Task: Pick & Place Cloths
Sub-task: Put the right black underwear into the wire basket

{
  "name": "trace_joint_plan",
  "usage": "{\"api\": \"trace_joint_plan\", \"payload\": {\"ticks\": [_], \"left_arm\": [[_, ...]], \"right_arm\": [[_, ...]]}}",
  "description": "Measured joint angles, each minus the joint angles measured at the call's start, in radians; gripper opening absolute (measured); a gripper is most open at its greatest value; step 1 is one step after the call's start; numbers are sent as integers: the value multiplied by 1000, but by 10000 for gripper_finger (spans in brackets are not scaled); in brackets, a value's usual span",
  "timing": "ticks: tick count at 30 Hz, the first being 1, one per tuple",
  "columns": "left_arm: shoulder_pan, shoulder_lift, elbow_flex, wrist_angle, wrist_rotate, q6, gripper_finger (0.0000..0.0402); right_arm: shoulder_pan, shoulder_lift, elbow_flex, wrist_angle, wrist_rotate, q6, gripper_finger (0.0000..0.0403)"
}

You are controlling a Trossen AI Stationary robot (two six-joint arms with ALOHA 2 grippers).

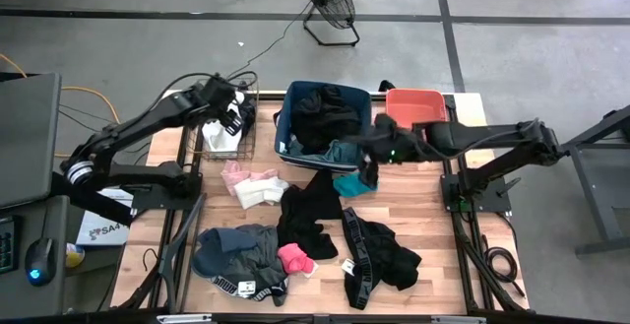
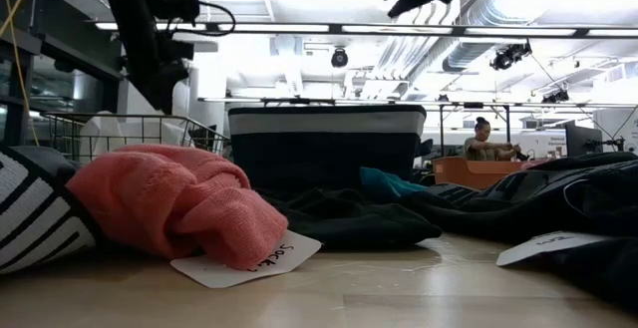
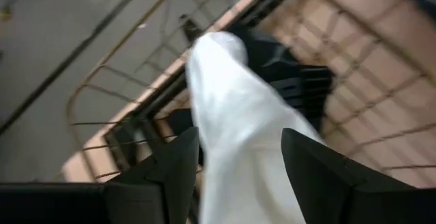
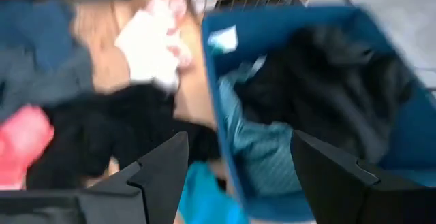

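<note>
Cloths, left to right: white cloth (image 3: pixel 235 122) between the spread fingers of the left hand (image 3: pixel 238 173), over the wire basket (image 1: pixel 228 132) at the table's far left; pale pink and white pieces (image 1: pixel 252 184), grey piece (image 1: pixel 236 250), bright pink piece (image 1: pixel 295 258) and black pieces (image 1: pixel 379 255) lying on the table (image 1: pixel 423 216); black and teal pieces inside the blue bin (image 1: pixel 325 117); right hand (image 4: pixel 238 176) open, above the bin's near edge, holding nothing; coral tub (image 1: pixel 413 102) far right
</note>
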Motion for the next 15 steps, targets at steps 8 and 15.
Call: {"api": "trace_joint_plan", "payload": {"ticks": [8,15], "left_arm": [[0,-16,0,46,90,-3,202],[0,-16,0,51,110,-2,202]], "right_arm": [[120,0,-142,-35,-69,117,249],[250,0,-257,-27,-204,288,249]]}}
